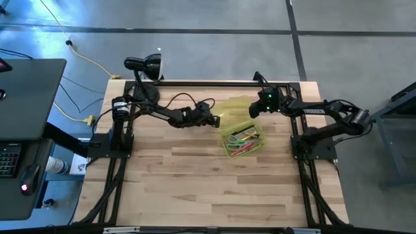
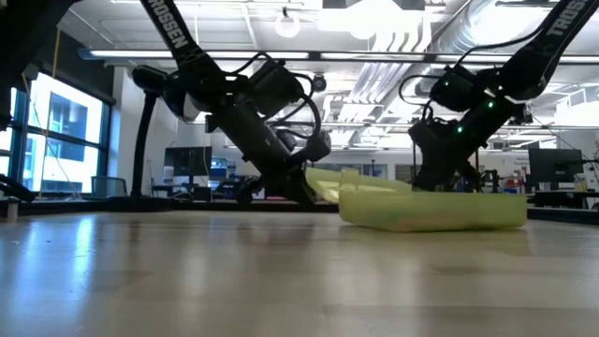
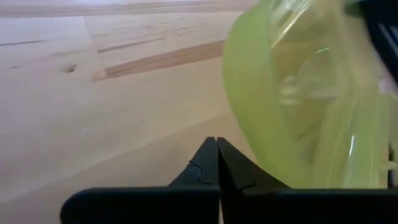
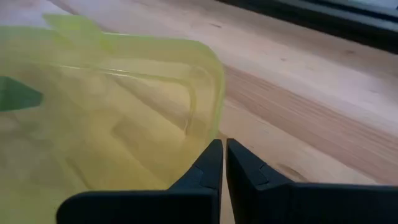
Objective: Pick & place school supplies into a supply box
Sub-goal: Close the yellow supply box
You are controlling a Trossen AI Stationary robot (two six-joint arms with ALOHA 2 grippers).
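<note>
The translucent yellow-green supply box (image 1: 246, 148) rests on its base right of the table's middle. Its hinged lid (image 1: 233, 107) is swung open toward the far edge and, in the low view, its lid (image 2: 351, 181) slants above the table. Pens, a pink marker and green-handled scissors (image 1: 242, 138) lie inside the box. My left gripper (image 1: 216, 121), shut, is at the lid's left edge. My right gripper (image 1: 253, 114), shut, is low at the lid's right corner. My left gripper (image 3: 216, 144) comes slanting down from the table's left, fingers shut. The outer side of one finger (image 3: 245, 177) lies against the lid's curved rim (image 3: 249, 143); the lid rises tilted beside it. My right gripper (image 4: 224, 146) has its shut tips beside the lid's corner (image 4: 214, 118); I cannot tell whether they touch.
A black desk lamp (image 1: 143, 65) stands at the far left corner, with its base (image 1: 147, 93) on the table. Bare wood spreads across the near half of the table (image 1: 195, 188). Black frame rails run along the far edge (image 1: 208, 82).
</note>
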